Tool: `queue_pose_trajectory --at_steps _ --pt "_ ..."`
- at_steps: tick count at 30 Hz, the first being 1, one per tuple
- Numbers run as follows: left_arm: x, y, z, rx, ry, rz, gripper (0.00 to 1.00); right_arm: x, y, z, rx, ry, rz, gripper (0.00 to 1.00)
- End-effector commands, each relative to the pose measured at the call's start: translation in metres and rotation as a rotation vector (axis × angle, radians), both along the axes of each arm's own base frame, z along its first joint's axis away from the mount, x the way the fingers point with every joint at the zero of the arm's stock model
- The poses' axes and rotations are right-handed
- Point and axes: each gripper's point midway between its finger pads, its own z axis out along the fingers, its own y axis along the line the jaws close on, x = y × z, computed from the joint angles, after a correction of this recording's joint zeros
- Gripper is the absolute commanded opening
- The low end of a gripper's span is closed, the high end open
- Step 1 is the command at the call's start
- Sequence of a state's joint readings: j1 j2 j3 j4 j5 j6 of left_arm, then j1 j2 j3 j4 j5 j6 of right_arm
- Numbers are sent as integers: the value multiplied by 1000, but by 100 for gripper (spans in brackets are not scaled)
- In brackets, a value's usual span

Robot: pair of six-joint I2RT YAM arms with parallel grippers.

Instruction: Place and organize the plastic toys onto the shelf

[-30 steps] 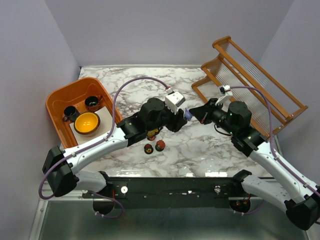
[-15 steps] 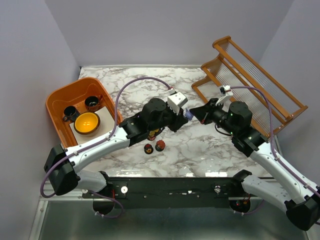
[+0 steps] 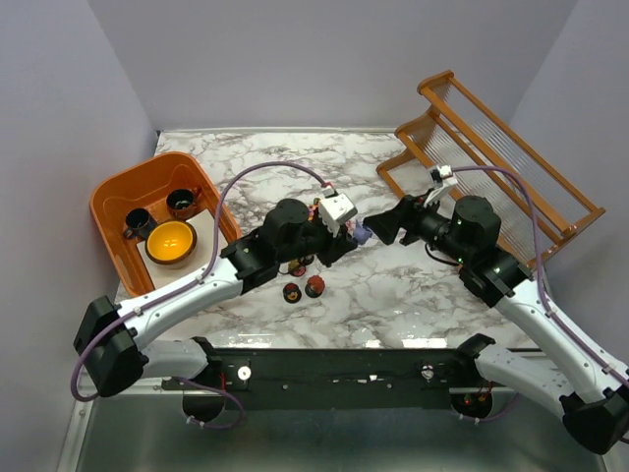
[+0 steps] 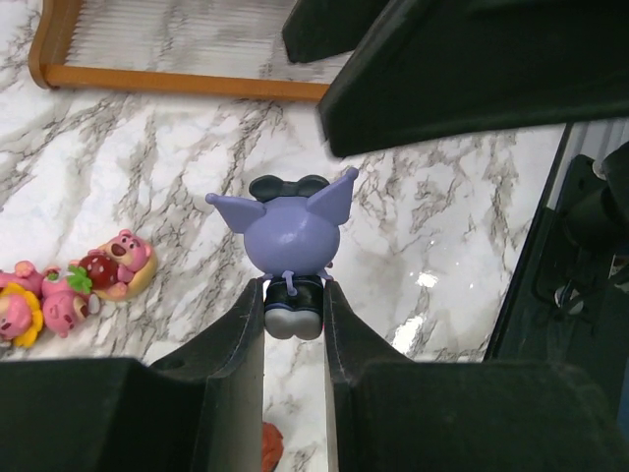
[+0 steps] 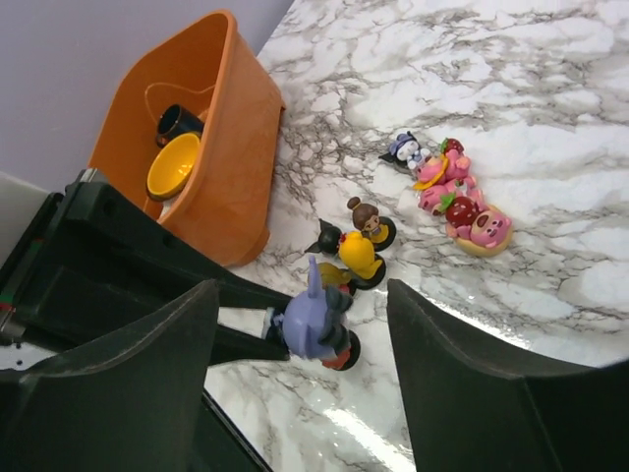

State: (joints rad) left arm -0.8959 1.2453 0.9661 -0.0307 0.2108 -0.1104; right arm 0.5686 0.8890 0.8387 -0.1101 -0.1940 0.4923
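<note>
Your left hand (image 4: 295,295) is clamped on the purple figurine (image 4: 292,231), pinching its lower body between both fingers. The big-eared head stands clear above the tips, and the toy is held up off the bench (image 3: 393,295) near its middle.

Over the last second your right hand (image 3: 378,228) has barely moved, and the left hand has drawn back a little. The two now meet almost tip to tip in the top view. The right hand's fingers are spread wide, and in its wrist view the figurine sits framed in the gap between them. I can't tell whether either finger touches it yet.

That reads as a handover just short of the grab. It suits the task, since the shelf (image 3: 511,167) stands on the right side, nearer that arm.

Don't loosen the left hand until the right has closed on the head. The other toys (image 5: 457,197) lie on the bench, not yet shelved, so most of the job is ahead of you.
</note>
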Motion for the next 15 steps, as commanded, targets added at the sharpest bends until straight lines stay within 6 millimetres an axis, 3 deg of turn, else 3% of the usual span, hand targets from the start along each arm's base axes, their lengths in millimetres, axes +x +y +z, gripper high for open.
queue_pose_trajectory --at_steps 1,4,12,15 --pt "-9 16 27 -80 -114 -158 0 -14 2 30 -110 -130 117 83" --pt "-15 28 28 -92 -130 -238 0 -22 2 30 -203 -185 203 89" --pt "-48 46 30 -37 -117 -496 0 -72 17 30 -271 -298 580 88" --pt "-53 48 35 -28 -135 -526 0 -80 18 32 -275 -353 630 88"
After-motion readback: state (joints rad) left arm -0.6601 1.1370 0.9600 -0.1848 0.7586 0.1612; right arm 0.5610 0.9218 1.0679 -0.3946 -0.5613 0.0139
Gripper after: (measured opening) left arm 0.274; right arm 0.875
